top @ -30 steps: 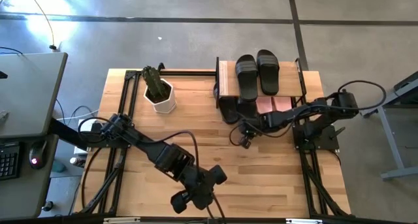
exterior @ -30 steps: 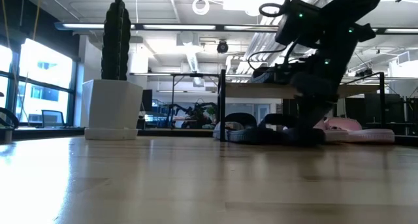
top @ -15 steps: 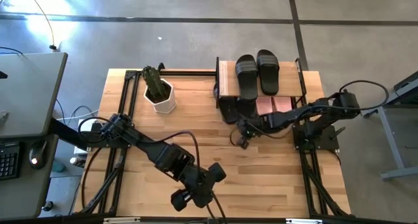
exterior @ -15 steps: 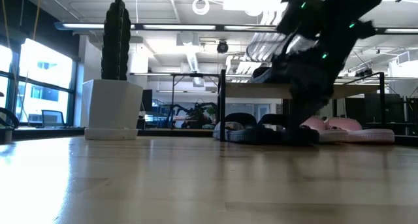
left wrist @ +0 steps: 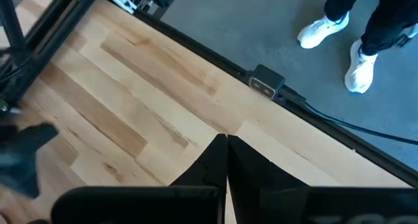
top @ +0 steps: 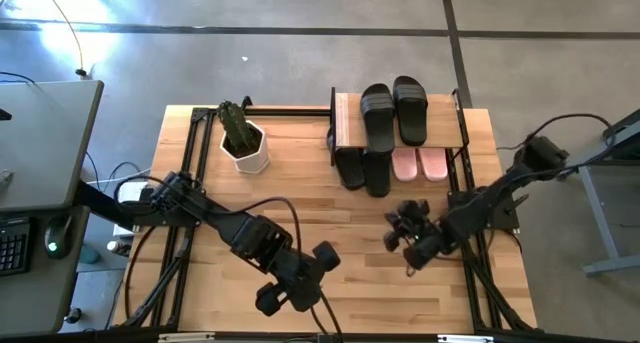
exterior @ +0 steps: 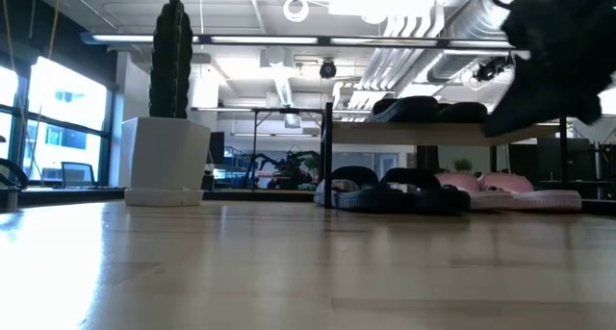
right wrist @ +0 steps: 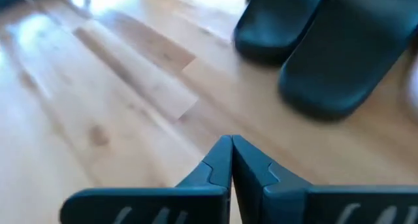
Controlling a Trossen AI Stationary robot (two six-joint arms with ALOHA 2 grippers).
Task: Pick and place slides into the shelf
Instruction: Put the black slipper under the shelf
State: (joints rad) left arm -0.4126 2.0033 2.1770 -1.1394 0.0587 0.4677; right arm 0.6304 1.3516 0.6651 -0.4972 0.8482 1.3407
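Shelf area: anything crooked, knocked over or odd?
Nothing much stands out. Two black slides lie side by side on the shelf top board; another black pair and the pink pair sit below, poking out a little unevenly.

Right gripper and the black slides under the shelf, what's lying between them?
Nothing: in the high view only bare table separates the shut right gripper from the black slides under the shelf. The right wrist view agrees.
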